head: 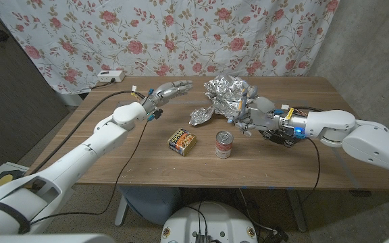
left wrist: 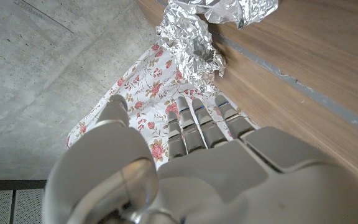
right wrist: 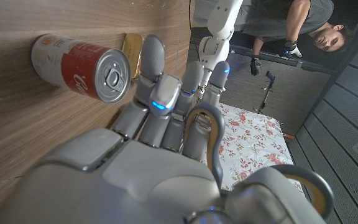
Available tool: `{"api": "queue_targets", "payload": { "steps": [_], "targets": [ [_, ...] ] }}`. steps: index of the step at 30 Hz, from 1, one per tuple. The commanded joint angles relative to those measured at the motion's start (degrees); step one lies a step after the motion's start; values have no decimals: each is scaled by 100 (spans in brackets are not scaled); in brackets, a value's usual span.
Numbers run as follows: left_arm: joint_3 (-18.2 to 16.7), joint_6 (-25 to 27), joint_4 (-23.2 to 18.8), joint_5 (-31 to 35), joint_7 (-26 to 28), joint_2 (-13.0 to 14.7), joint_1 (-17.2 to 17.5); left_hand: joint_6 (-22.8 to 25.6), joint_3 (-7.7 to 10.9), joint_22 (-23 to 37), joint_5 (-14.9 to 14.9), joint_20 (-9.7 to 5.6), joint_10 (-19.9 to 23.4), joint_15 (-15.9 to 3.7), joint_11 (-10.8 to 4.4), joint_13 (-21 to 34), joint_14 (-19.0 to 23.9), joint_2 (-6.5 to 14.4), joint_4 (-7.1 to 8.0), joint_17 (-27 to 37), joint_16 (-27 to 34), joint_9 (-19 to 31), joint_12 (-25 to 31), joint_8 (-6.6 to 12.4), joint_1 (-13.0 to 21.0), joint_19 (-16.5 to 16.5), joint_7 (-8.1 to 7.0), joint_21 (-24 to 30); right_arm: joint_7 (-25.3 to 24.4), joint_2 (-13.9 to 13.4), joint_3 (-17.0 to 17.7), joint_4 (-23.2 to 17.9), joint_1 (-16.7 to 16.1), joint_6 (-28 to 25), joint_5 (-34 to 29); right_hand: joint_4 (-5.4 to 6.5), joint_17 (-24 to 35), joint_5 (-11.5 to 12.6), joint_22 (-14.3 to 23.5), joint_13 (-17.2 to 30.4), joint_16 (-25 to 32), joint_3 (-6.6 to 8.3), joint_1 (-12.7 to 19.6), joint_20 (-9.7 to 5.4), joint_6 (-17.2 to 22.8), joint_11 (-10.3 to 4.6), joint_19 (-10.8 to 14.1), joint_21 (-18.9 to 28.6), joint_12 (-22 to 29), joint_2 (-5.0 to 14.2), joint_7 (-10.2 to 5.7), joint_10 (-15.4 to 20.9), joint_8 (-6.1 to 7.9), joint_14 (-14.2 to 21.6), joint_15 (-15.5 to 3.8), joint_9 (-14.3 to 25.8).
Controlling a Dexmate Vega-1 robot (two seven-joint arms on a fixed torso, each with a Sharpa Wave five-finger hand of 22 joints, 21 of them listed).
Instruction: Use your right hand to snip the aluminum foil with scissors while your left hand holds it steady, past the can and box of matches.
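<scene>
Crumpled aluminum foil [head: 225, 90] lies at the table's back middle, and a smaller lump of it [head: 201, 116] sits in front. My left hand [head: 165, 92] hovers left of the foil, fingers stretched toward it and apart from it, holding nothing. From the left wrist the foil [left wrist: 194, 43] lies just beyond my fingers [left wrist: 197, 121]. My right hand [head: 252, 112] is right of the smaller lump and grips the scissors [right wrist: 216, 135]; their grey handle loops wrap its fingers. The blades are hard to make out. The red can [head: 224, 144] and the Spam tin [head: 182, 142] stand nearer the front edge.
A white power strip [head: 109, 76] lies at the table's back left corner. A black cable [head: 123, 169] runs from my left arm across the table to its front edge. The floral curtain [head: 181, 34] hangs behind. A person [right wrist: 303, 25] shows beyond the table in the right wrist view.
</scene>
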Motion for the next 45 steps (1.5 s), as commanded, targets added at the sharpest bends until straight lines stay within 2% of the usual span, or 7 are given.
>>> {"api": "queue_targets", "payload": {
  "steps": [1, 4, 6, 8, 15, 29, 45],
  "targets": [
    [211, 28, 157, 463, -31, -63, -280, -68, 23, 11, -14, -7, -112, 37, 2, -31, -258, -86, -11, -24, -91, 12, -81, -39, 74, 26, -26, -36, 26, 138, -174, 111, 215, -53, -56, 106, 18, 29, -11, -21, -15, -136, -4, -244, -289, -79, 13, 8, 50, 61, 536, 128, 26, -217, -480, 5],
    [300, 22, 141, 685, -9, -39, -353, -158, 38, 12, -19, -2, -227, 67, -9, -60, -382, -123, -31, -45, -109, 15, -130, -71, 125, -7, -67, -52, 51, 162, -200, 134, 264, -53, -67, 106, 8, 29, 9, 3, -34, -139, -4, -242, -291, -70, 5, 25, 80, 72, 543, 107, 22, -213, -483, -6],
    [353, 7, 84, 897, 94, -19, -375, -134, 95, 10, -13, -60, -85, -35, -326, -129, -386, -170, -83, -74, -64, 13, -84, -49, 320, 17, -288, -48, 59, 174, -220, 147, 290, -50, -89, 106, 22, 30, -1, -3, -28, -139, -4, -242, -293, -71, 16, 26, 88, 81, 540, 103, 27, -202, -480, 1],
    [424, 72, -80, 1248, 272, 58, -392, -102, 114, 8, -16, -128, 207, -138, -445, -196, -366, -226, -90, -91, -41, 10, -1, -37, 444, 71, -374, -35, 76, 198, -240, 175, 321, -56, -82, 105, 13, 30, 10, -8, -39, -139, -4, -242, -295, -68, 5, 31, 88, 83, 547, 101, 24, -212, -479, -5],
    [719, 291, -349, 2168, 370, 188, -592, -396, 134, 5, -26, -125, -481, -32, -194, -370, -672, -252, -31, -89, -87, 16, -272, -97, 663, 11, -315, -69, 114, 225, -274, 224, 377, -71, -73, 103, 16, 30, -22, -68, -59, -143, -3, -240, -298, -74, 21, 29, 108, 106, 535, 112, 34, -206, -481, -3],
    [1011, 308, -77, 2703, 177, -9, -891, -440, 175, 0, -25, -257, -669, -172, -152, -463, -704, -217, -45, -102, -59, 19, -259, -80, 838, 65, -278, -55, 129, 256, -306, 286, 433, -97, -61, 102, 19, 23, -37, -100, -78, -144, -1, -241, -290, -70, 12, 42, 170, 145, 531, 91, 42, -198, -481, -16],
    [1193, 310, 78, 3134, 273, -152, -1045, -574, 158, -3, -43, -208, -1072, -45, -48, -567, -979, -225, -6, -105, -118, 23, -310, -100, 940, -49, -264, -103, 163, 288, -365, 312, 555, -174, -72, 92, 14, 15, -74, -141, -109, -138, 20, -249, -299, -69, 17, 43, 212, 182, 539, 69, 46, -191, -484, -22]
  ]
}}
